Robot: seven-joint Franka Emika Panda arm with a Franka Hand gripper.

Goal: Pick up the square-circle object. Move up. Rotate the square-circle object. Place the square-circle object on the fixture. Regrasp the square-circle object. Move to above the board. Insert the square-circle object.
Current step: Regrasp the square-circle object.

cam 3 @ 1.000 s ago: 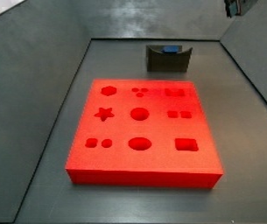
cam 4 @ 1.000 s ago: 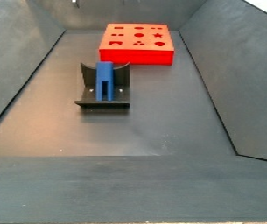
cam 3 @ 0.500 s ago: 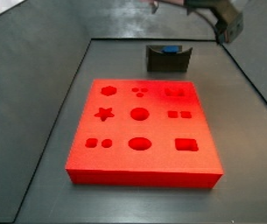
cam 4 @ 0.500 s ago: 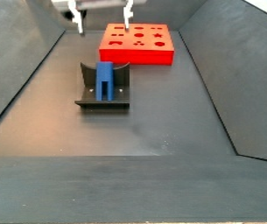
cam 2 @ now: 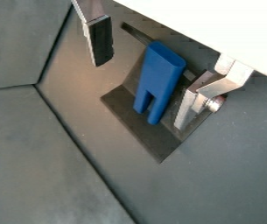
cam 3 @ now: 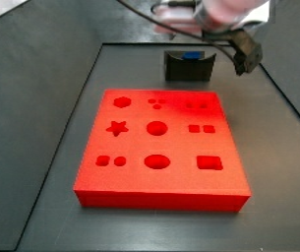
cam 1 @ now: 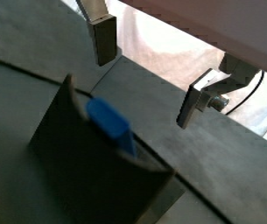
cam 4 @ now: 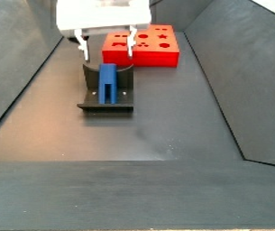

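grey floor; claw (cam 4: 105,48) spread above fixture (cam 4: 105,101)

claw (cam 4: 105,52) above fixture (cam 4: 105,101); square-circle object (cam 4: 108,81) in fixture.

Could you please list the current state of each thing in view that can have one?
End effector: open, empty, fingers above the blue piece without touching it.
Square-circle object: resting upright in the fixture, not held.
Fixture: on the floor, holding the square-circle object.
Board: flat on the floor, all recesses empty.
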